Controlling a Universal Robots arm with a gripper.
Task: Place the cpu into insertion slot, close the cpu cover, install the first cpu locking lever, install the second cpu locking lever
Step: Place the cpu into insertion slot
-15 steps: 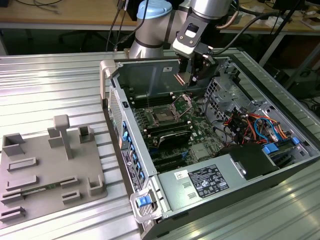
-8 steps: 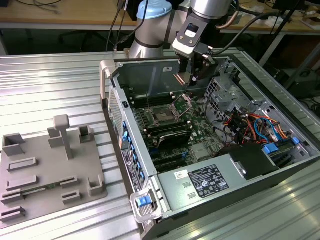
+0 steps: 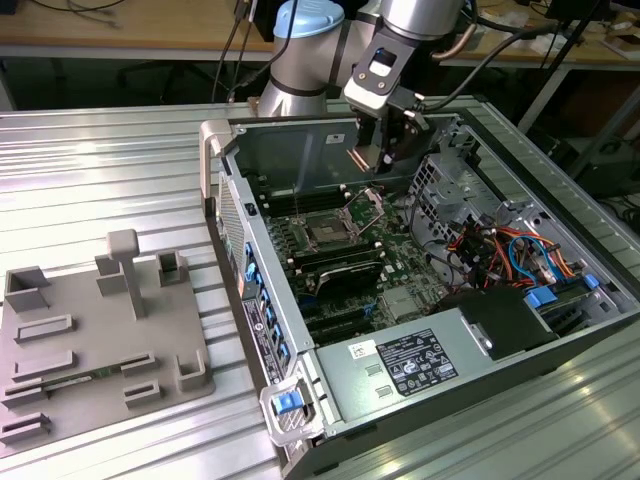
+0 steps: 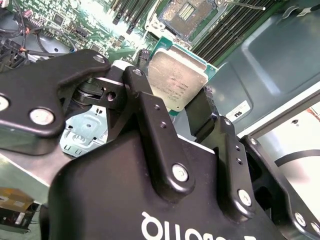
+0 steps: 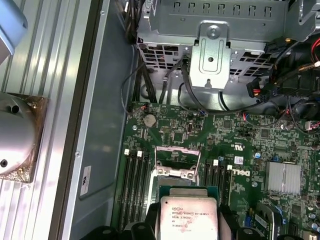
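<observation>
My gripper (image 4: pixel 175 95) is shut on the cpu (image 4: pixel 176 80), a flat square chip with a silver-grey top and a green edge, pinched between the two black fingers (image 4: pixel 150 110). In the first wrist view the cpu (image 5: pixel 189 220) hangs above the motherboard, just short of the raised cpu cover (image 5: pixel 177 161). The insertion slot (image 4: pixel 186 15) lies open beyond the chip, its contact field showing. In the exterior view my gripper (image 3: pixel 380 152) hovers over the open computer case, above the insertion slot (image 3: pixel 325 228), whose cpu cover (image 3: pixel 368 205) stands tilted up.
Black memory slots (image 5: pixel 135 180) flank the socket. A finned silver heatsink (image 5: pixel 285 177) sits on the board. A metal drive cage (image 5: pixel 215 45) and cable bundles (image 3: pixel 500 250) crowd one side. A power supply (image 3: pixel 400 360) and a grey fixture plate (image 3: pixel 90 340) are in the exterior view.
</observation>
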